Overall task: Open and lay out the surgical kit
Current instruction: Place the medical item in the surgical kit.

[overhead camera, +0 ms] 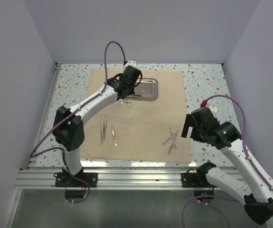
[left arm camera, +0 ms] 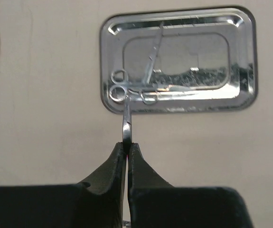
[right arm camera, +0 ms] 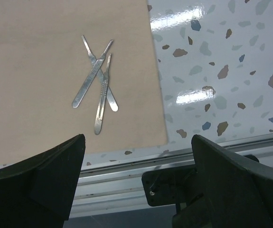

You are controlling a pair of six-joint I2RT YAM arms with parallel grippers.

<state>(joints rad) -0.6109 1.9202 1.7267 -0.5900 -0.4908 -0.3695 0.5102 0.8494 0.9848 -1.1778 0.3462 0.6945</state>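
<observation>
The beige cloth (overhead camera: pixel 141 123) lies spread flat on the table. The shiny steel tray (overhead camera: pixel 145 90) sits at its far middle and also shows in the left wrist view (left arm camera: pixel 240 57). My left gripper (overhead camera: pixel 125 95) hovers at the tray's near left corner, shut (left arm camera: pixel 127 144) on ring-handled forceps (left arm camera: pixel 126 118), whose rings (left arm camera: pixel 118 84) hang just in front of the tray's near rim. Thin silver shapes show inside the tray; I cannot tell instrument from reflection. My right gripper (overhead camera: pixel 187 127) is open (right arm camera: pixel 138 137) and empty over the cloth's near right corner, by three crossed silver handles (right arm camera: pixel 97 85).
Tweezers (overhead camera: pixel 104 130) and another thin instrument (overhead camera: pixel 113 135) lie on the near left of the cloth. The speckled table (right arm camera: pixel 212 61) shows right of the cloth. The aluminium rail (overhead camera: pixel 136 175) runs along the near edge. Walls close in left, right and back.
</observation>
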